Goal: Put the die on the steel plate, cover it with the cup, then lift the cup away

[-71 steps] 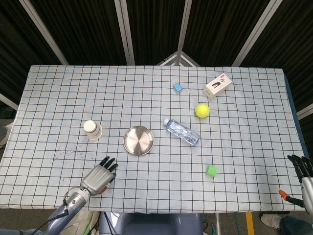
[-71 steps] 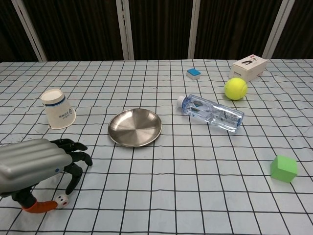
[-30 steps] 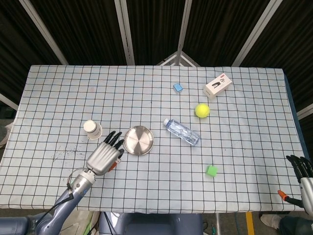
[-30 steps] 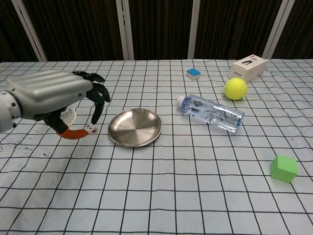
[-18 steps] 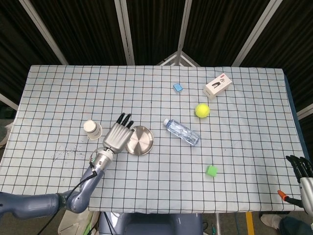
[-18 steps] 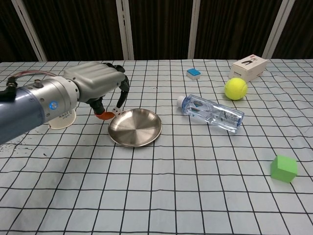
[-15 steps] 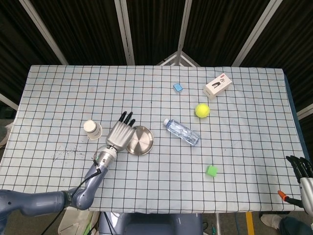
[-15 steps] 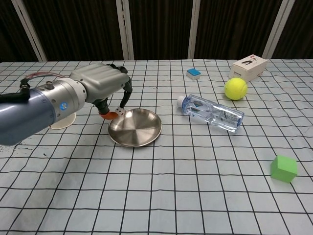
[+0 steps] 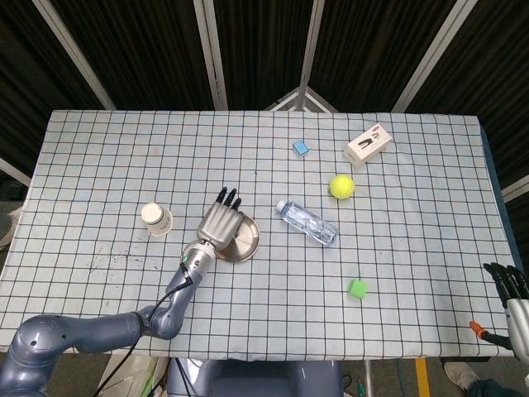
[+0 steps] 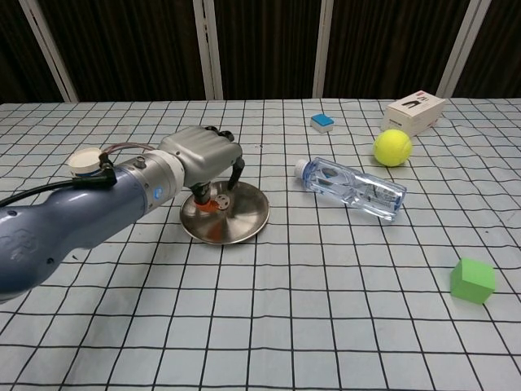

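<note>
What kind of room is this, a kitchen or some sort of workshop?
Most likely a robot test lab, not a kitchen. A table under a checked cloth holds unrelated props: a tennis ball, a water bottle, a green cube. Dark panels and metal framing surround it.

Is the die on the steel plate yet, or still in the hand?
Cannot tell. The left hand hovers low over the steel plate, fingers curled down; the die itself is hidden beneath them only in the head view.

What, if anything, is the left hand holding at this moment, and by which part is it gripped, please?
The left hand is over the steel plate, with the small die between thumb and one of the fingers; whether it is still gripped there or already let go on the plate, I cannot tell. The right hand holds nothing.
</note>
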You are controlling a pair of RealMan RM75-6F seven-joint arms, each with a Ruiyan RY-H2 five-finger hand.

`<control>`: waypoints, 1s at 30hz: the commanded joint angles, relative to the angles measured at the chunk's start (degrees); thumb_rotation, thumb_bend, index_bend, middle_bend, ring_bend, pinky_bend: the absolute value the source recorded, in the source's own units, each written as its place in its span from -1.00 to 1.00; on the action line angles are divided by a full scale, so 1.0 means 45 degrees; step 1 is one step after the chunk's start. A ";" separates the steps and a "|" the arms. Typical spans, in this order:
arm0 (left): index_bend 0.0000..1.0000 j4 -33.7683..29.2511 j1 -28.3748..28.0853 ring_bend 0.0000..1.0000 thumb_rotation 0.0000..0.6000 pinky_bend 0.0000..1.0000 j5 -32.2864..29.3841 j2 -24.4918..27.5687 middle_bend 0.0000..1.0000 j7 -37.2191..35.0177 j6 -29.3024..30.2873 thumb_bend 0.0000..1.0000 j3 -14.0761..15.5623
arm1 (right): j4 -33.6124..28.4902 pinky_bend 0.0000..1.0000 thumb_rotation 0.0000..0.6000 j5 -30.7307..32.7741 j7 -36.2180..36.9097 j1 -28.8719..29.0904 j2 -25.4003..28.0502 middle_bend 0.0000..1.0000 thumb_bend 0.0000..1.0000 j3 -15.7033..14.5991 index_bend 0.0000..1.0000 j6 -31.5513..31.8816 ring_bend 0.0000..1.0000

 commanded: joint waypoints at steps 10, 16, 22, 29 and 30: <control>-0.97 -0.2149 0.0280 -1.00 1.00 -0.87 -0.0090 0.1057 -1.00 -0.0622 0.0225 -0.95 -0.0030 | -0.0042 -0.94 1.00 -0.0160 0.0006 0.0038 -0.0008 -0.73 -0.74 -0.0072 -0.76 -0.0046 -0.81; -0.80 -0.5148 0.1879 -1.00 1.00 -0.82 0.0473 0.3457 -0.95 -0.1224 0.2413 -0.90 0.0182 | -0.0125 -0.94 1.00 -0.0357 0.0246 -0.0026 0.0099 -0.73 -0.74 -0.0079 -0.76 0.0199 -0.81; -0.75 -0.6439 0.3189 -1.00 1.00 -0.82 0.0282 0.5448 -0.98 -0.1498 0.3738 -0.90 0.0511 | -0.0322 -0.94 1.00 -0.0655 0.0332 -0.0116 0.0218 -0.73 -0.74 -0.0132 -0.76 0.0498 -0.81; -0.71 -0.6383 0.3304 -1.00 1.00 -0.82 -0.1534 0.6951 -0.95 -0.1318 0.2479 -0.91 0.0701 | -0.0457 -0.94 1.00 -0.0693 0.0292 -0.0147 0.0314 -0.73 -0.74 -0.0177 -0.76 0.0519 -0.81; -0.70 -0.6336 0.3282 -1.00 1.00 -0.82 -0.1681 0.6989 -0.94 -0.1351 0.2348 -0.91 0.0693 | -0.0449 -0.94 1.00 -0.0676 0.0289 -0.0135 0.0310 -0.73 -0.74 -0.0172 -0.76 0.0492 -0.81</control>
